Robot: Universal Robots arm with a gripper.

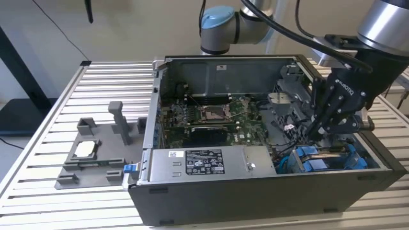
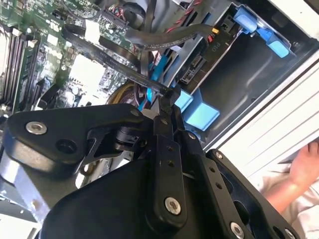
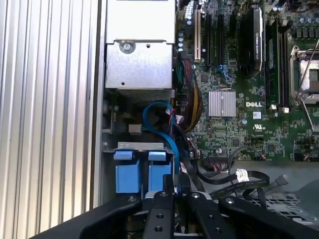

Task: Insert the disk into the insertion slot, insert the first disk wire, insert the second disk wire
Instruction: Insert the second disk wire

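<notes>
— Fingers [image 2: 172, 97] look pressed together on a thin black wire [image 2: 107, 59] in the second wrist view. Agreed?

— Yes, the tips meet at the cable's end, just beside the blue plastic tabs [image 2: 199, 114]. What they pinch is mostly hidden behind the black linkages.

— Going from the exterior view's left?

— A grey fixture [image 1: 96, 153] lies on the ribbed tabletop [image 1: 38, 158], holding a small pale part. Next comes the open computer case [image 1: 255, 196], with the motherboard [image 1: 211, 115] and the silver power-supply box [image 1: 204, 163] inside.

— And the disk?

— It sits in the insertion slot [image 1: 329, 160] at the case's corner on the exterior view's right; its blue frame [image 3: 139, 172] shows, the drive body is hidden in the cage. A blue cable [image 3: 159, 124] loops above it in the first wrist view.

— Anything cut off?

— A hand [image 2: 306, 164] at the second wrist view's edge.
</notes>
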